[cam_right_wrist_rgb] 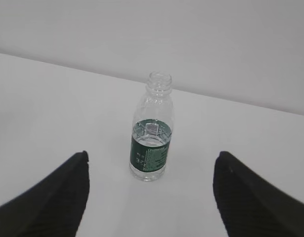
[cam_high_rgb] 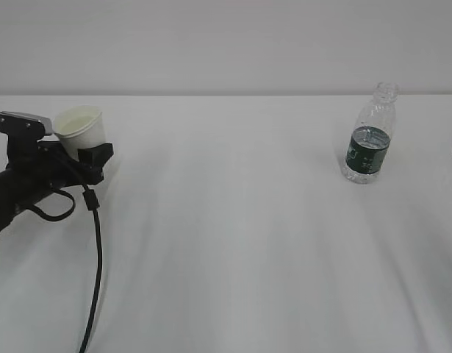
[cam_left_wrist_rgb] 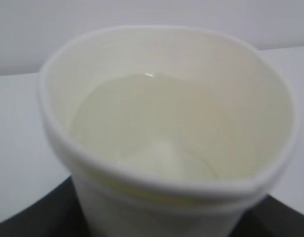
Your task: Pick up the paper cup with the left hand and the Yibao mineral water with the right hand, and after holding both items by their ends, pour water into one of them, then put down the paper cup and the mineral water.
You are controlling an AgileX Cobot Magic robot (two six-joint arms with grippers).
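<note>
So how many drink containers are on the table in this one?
2. The paper cup sits far left between the left hand jaws; the Yibao mineral water stands upright at right, untouched. None looks hidden.

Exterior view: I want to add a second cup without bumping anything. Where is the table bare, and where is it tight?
The widest bare patch lies between the paper cup in the left hand and the Yibao mineral water, reaching to the near edge. It is tight at the far left, with the arm and its cable, and right of the bottle, toward the right hand.

Soft, even, shadowless light; the left wrist close-up is blurred.
</note>
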